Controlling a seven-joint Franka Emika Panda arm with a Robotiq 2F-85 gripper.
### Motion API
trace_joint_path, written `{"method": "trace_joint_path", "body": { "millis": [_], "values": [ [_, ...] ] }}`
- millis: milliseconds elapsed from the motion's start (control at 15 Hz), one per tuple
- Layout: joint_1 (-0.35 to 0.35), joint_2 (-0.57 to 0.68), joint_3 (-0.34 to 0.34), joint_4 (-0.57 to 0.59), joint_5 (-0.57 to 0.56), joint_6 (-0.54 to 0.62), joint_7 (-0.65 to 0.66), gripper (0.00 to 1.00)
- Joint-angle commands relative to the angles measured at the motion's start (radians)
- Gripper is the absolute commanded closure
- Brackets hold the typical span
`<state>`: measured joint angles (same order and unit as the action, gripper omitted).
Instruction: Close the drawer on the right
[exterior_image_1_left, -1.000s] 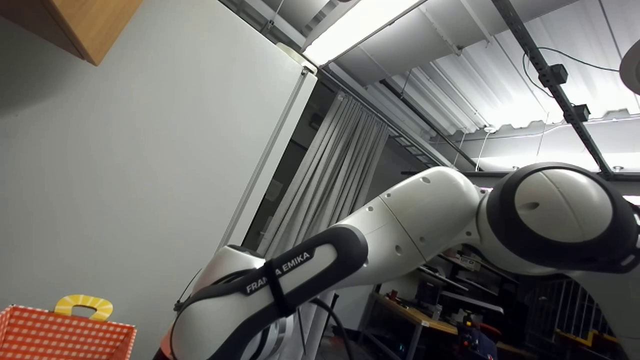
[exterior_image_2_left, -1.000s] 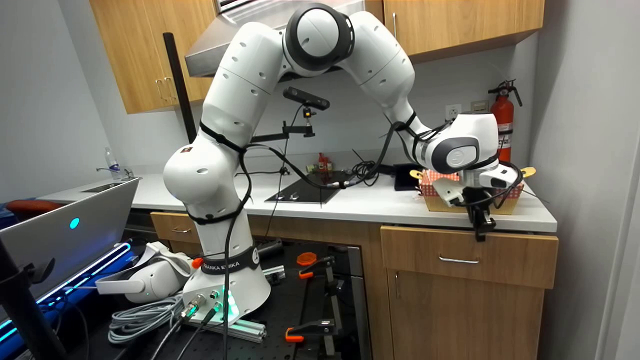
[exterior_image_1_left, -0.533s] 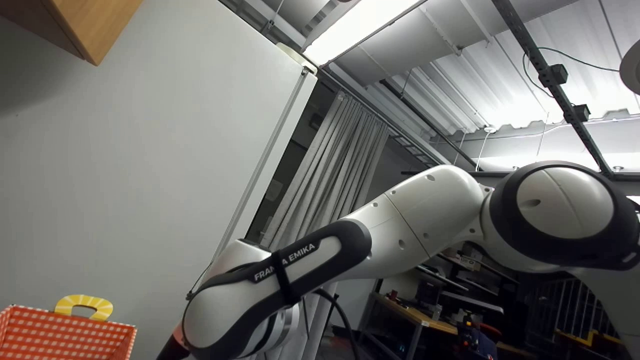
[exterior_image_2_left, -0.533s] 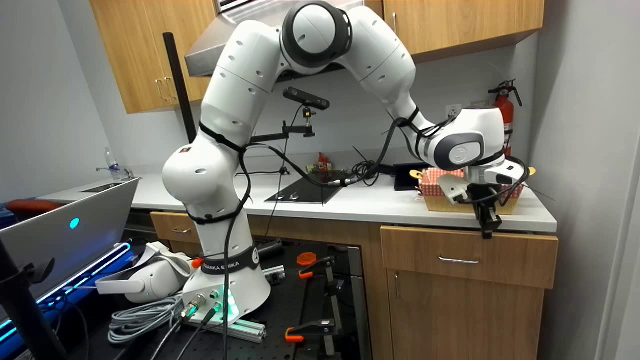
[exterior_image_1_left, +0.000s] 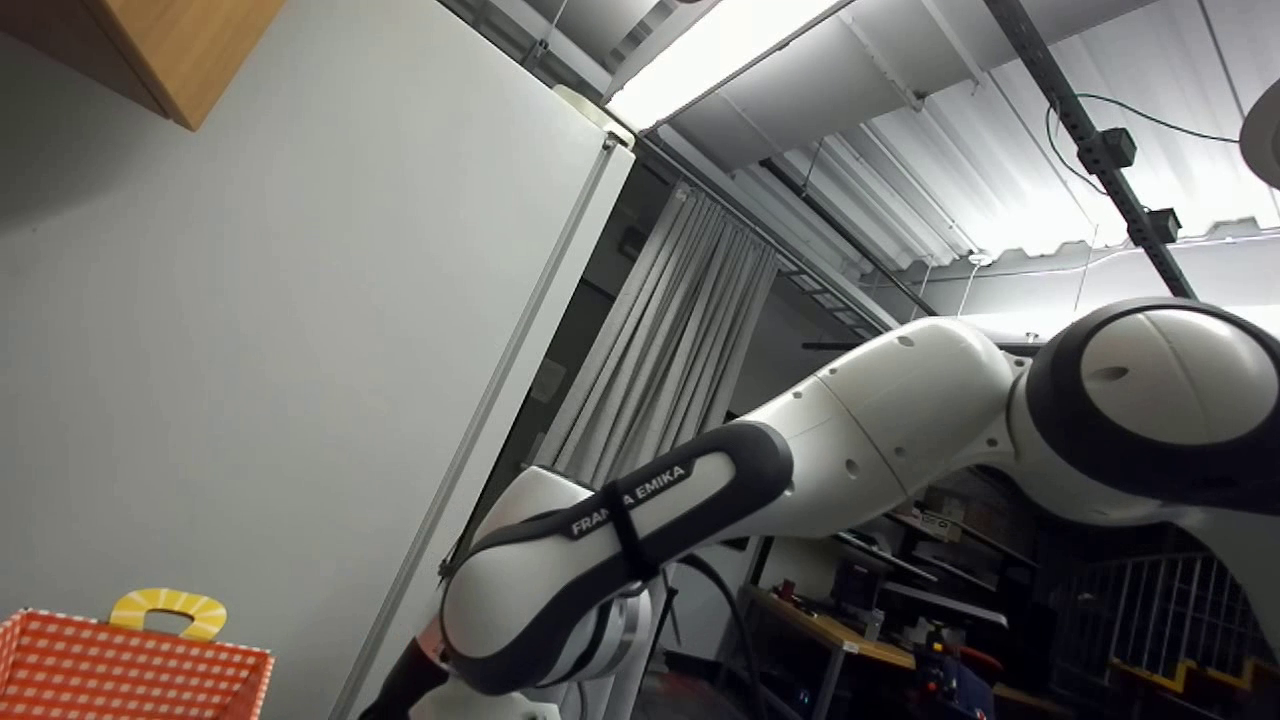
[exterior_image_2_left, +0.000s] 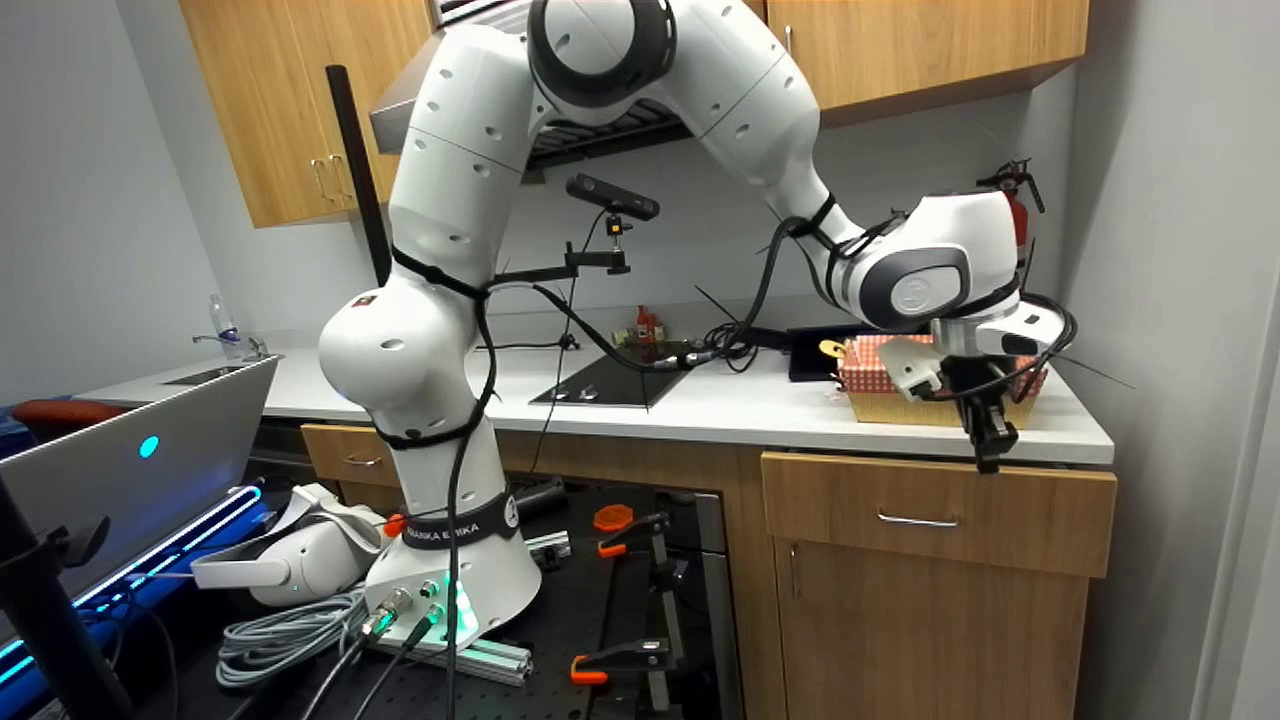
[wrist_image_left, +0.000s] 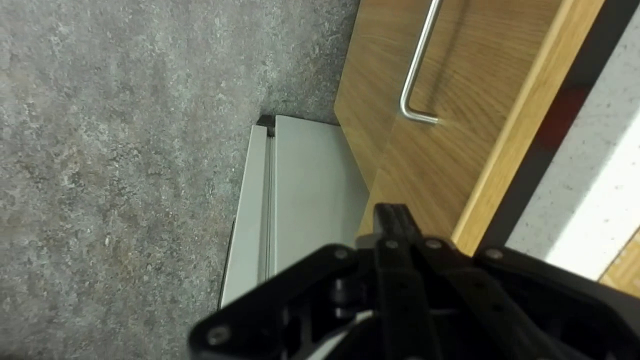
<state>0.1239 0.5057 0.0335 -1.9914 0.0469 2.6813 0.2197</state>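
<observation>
The drawer on the right (exterior_image_2_left: 1015, 515) has a wooden front and a silver bar handle (exterior_image_2_left: 917, 520). In the wrist view the drawer front (wrist_image_left: 480, 85) and its handle (wrist_image_left: 414, 75) show at the upper right, with a dark strip between the drawer's top edge and the white counter. My gripper (exterior_image_2_left: 988, 466) is shut and empty, its fingers pointing down before the drawer's top edge, right of the handle. In the wrist view the fingertips (wrist_image_left: 391, 207) are together over the drawer front's end. I cannot tell whether they touch it.
The white counter (exterior_image_2_left: 720, 425) runs above the drawer. A basket with red checked lining (exterior_image_2_left: 870, 375) stands on it behind the gripper and shows in an exterior view (exterior_image_1_left: 130, 665). A fire extinguisher (exterior_image_2_left: 1018, 220) hangs behind. A grey wall (exterior_image_2_left: 1170, 350) stands close on the right.
My gripper has moved a little right and up along the drawer's top edge. The arm's elbow has risen and drawn back. The gripper stays shut. The drawer shows no visible movement.
</observation>
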Motion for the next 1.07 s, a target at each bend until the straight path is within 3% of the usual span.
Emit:
{"method": "trace_joint_path", "body": {
  "millis": [0,600,1000],
  "values": [
    [-0.032,-0.118,0.02,-0.134,0.016,0.054,-0.075,1.0],
    [-0.062,-0.366,0.09,-0.376,0.08,0.082,-0.232,1.0],
    [-0.053,-0.493,0.089,-0.494,0.134,0.082,-0.342,1.0]
  ]
}}
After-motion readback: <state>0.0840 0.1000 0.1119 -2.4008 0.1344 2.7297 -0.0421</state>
